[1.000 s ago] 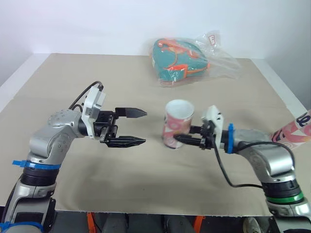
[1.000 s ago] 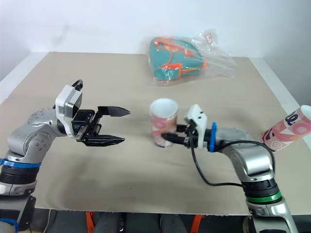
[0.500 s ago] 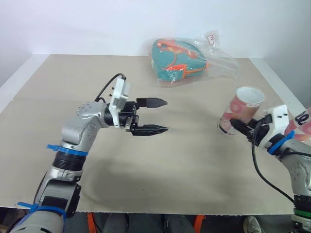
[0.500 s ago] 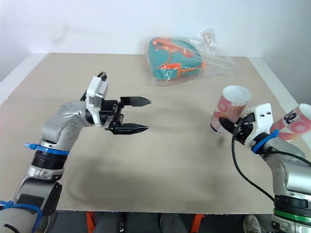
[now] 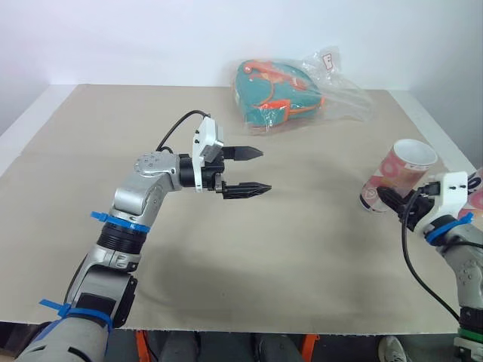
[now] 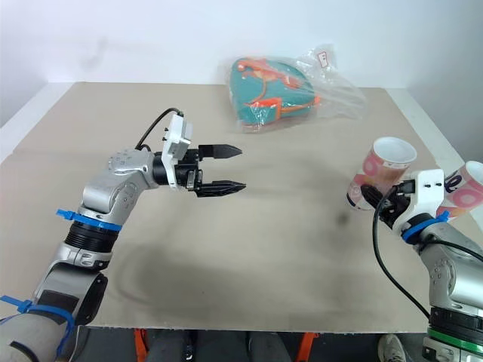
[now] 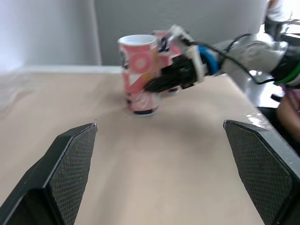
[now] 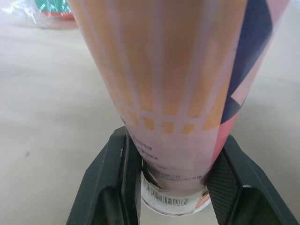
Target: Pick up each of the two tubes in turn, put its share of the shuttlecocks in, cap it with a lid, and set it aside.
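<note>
Carries tube (image 5: 398,175) rightward from mid-table to near the right edge, tilted, clamped low at its base by right gripper (image 8: 174,140). Left gripper (image 5: 253,170) gapes empty. Risks pivoting loose or bumping second tube (image 6: 472,188) alongside.

Head eyes look down over the table (image 5: 226,264); both wrist views share the tube (image 7: 138,61).

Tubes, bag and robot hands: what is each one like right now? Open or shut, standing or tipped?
First tube: held near its base, top open, no lid, leaning slightly.
Second tube: standing upright, by the right edge of the table, partly cut off.
Right gripper: jaws shut on the first tube.
Left gripper: jaws open, empty, in the air.
Plastic bag: lying at the far side, teal thing inside.
</note>
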You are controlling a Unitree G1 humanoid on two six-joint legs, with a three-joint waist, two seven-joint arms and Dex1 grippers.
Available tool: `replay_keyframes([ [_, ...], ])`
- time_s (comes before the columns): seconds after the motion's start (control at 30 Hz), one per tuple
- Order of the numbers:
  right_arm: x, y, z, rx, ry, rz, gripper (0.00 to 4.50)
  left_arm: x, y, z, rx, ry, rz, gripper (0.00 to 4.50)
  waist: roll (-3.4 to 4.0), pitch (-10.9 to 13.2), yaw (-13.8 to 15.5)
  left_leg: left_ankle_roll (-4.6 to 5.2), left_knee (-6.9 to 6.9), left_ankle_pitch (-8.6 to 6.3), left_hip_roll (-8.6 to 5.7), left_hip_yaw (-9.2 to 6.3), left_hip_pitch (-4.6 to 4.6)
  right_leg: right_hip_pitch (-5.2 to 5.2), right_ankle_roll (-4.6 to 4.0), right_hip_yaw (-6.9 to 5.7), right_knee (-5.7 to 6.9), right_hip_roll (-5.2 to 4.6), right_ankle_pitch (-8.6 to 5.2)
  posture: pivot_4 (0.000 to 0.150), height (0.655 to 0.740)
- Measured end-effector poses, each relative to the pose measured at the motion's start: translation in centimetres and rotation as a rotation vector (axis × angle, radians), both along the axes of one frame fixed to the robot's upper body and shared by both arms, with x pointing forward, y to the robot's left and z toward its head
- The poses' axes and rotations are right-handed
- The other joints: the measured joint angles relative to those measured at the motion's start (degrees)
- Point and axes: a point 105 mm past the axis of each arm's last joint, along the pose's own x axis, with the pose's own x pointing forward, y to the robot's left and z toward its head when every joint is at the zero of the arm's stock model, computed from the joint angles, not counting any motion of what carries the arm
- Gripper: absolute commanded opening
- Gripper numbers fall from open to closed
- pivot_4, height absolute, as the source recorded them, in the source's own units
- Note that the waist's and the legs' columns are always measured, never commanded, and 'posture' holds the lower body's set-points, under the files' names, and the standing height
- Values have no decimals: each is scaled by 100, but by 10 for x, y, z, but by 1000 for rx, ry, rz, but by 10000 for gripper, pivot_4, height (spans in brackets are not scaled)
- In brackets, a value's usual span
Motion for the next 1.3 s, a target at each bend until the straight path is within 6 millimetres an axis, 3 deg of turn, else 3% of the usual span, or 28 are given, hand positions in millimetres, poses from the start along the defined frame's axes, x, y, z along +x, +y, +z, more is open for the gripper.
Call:
replay_keyframes([
  [0.4, 0, -2, -1, -3, 4, -12, 18276, 18, -6, 2, -39, 38, 133, 45000, 0, 0, 2, 0, 0, 0, -1, -1, 0, 1, 1, 0, 0, 0, 0, 1500, 7387],
  [0.5, 1, -3, -1, 25, 14, -13, 27666, 18, -6, 2, -40, 38, 138, 45000, 0, 0, 1, 0, 1, 0, -1, 0, 0, 2, 0, 0, 0, 0, 3, 1500, 7387],
  [0.57, 0, -7, -4, 56, 36, -25, 38715, 18, -6, 3, -42, 38, 140, 45000, 0, 0, 2, -1, 2, 0, -1, -1, 1, 4, -7, 0, 0, -1, 8, 1500, 7387],
  [0.63, -1, -10, -8, 69, 57, -34, 44730, 18, -7, 2, -41, 42, 140, 45000, 1, -1, 1, -1, 1, 0, -2, -1, 1, 3, -7, 0, 0, -1, 8, 1500, 7387],
  [0.9, -4, -20, -10, 80, 98, -57, 44730, 17, -7, 2, -37, 48, 137, 45000, 2, -1, 1, -1, 1, 0, -2, -1, 1, 3, -7, 0, 0, -1, 8, 1500, 7387],
  [1.3, -33, -8, -33, 36, 268, 79, 44730, 14, -3, -7, -21, 86, 123, 45000, 4, -2, 1, -1, 2, 0, -3, -1, 2, 4, 8, 0, 0, -1, -1, 1500, 7387],
])
